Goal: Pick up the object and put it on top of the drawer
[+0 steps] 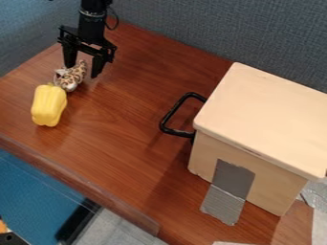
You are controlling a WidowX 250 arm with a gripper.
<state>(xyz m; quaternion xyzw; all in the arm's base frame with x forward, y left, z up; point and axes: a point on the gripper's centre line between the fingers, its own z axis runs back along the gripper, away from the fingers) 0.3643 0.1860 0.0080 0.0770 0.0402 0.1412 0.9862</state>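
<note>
Two toys at the left of the table point(127, 115). Leftmost: yellow bell pepper point(49, 106), near side of the spotted animal toy point(71, 79). Just beside each other; can't tell if they touch. Spotted toy is on the table, well apart from the drawer, its upper end between the tips of the black tool point(82, 71). Tool points down, fingers apart, not clamped on anything. Further right: black handle point(167, 117) on the left side of the light wooden drawer point(268, 110). Grey tape point(234, 179) runs down drawer's near side onto table.
</note>
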